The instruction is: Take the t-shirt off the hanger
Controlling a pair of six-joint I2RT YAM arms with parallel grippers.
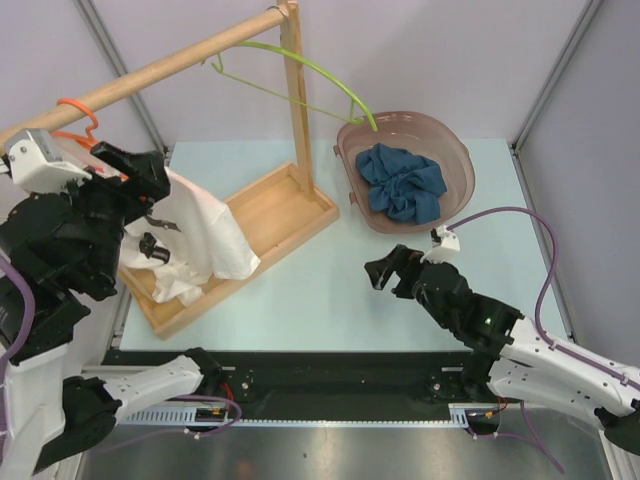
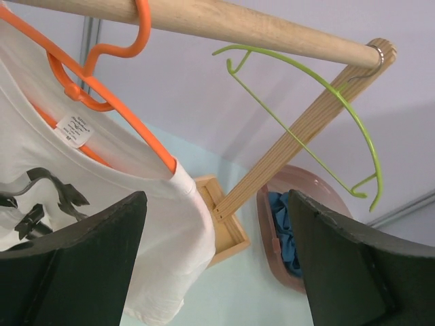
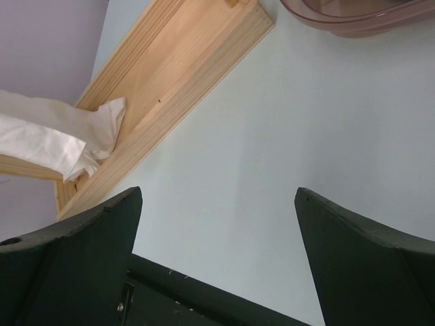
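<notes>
The left gripper (image 2: 216, 204) is spread wide with nothing between its fingers. The white t-shirt (image 2: 47, 163) hangs on the orange hanger (image 2: 132, 125) close ahead of its left finger, under the wooden rail (image 2: 238, 27). The right gripper (image 3: 217, 197) is likewise spread wide and empty, hovering above the table (image 3: 258, 136), with the rack's wooden base (image 3: 177, 75) ahead to its left.

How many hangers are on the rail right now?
2. The orange hanger hangs near the left end of the wooden rod, carrying the white t-shirt. The green hanger hangs empty near the right end, by the upright post. None seem hidden.
</notes>
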